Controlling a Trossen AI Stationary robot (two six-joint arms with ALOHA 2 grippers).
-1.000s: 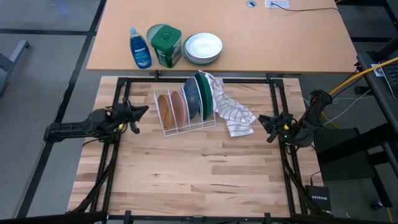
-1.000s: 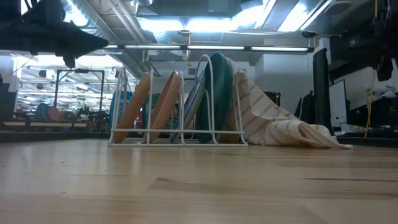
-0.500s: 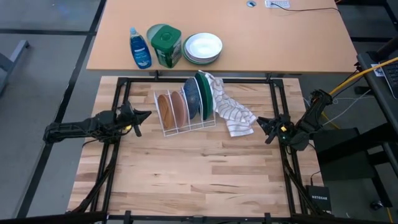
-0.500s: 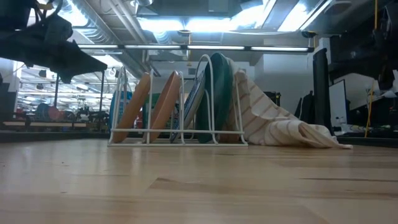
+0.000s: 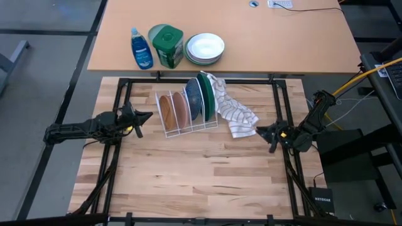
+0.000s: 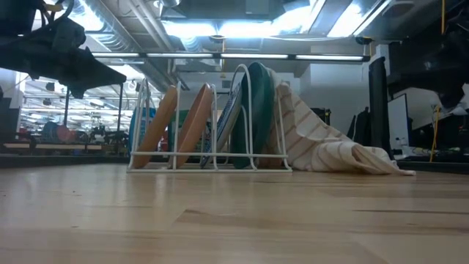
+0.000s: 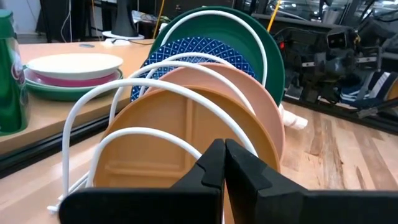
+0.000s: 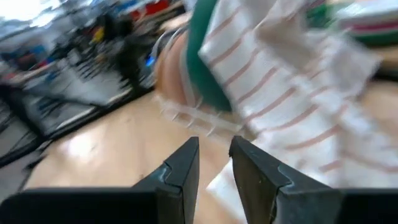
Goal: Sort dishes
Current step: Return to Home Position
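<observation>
Four dishes stand on edge in a white wire rack (image 5: 186,129) at the table's far middle: two brown plates (image 5: 168,112) (image 5: 180,108), a blue dish (image 5: 193,100) and a dark green plate (image 5: 206,95). A striped towel (image 5: 235,114) hangs over the green plate and trails onto the table. My left gripper (image 5: 146,115) is shut and empty, left of the rack, pointing at the brown plates (image 7: 155,149). My right gripper (image 5: 259,130) hovers right of the towel (image 8: 280,87), its fingers a narrow gap apart, empty.
A second table behind holds a blue soap bottle (image 5: 141,49), a green canister (image 5: 167,45) and a stack of white, pink and green plates. Black frame rails (image 5: 119,157) run along the table's left and right sides. The wooden tabletop (image 5: 195,169) lies bare toward the near edge.
My left gripper has come down a little, then stopped. My right gripper has moved toward the table's near edge and a little toward the left. The dishes, rack and towel have not moved.
</observation>
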